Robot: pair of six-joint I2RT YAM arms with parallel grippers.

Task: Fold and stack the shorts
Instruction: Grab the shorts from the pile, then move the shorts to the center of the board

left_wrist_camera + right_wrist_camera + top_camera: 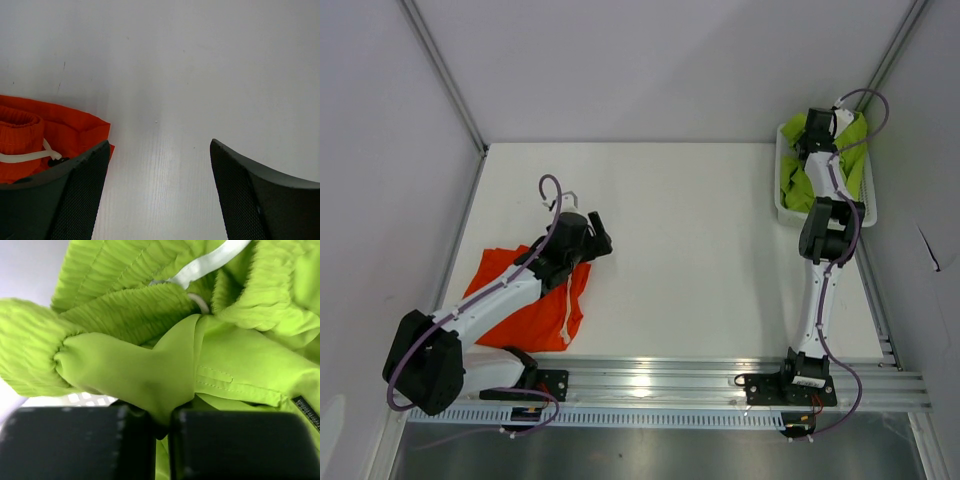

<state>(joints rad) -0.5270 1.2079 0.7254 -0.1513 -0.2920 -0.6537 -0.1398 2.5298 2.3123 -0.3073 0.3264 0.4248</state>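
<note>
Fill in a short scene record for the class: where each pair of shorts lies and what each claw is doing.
orange-red fabric shorts: spread on the white table, near left, white drawstring showing
lime green fabric shorts: bunched in the white plastic mesh basket, far right
left claw: open, empty, above the table beside the orange-red shorts
right claw: shut on a fold of the lime green shorts
stack: not yet started

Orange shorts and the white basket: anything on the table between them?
Nothing. In the top view, the table is bare white from the orange shorts across to the white basket holding the green shorts.
</note>
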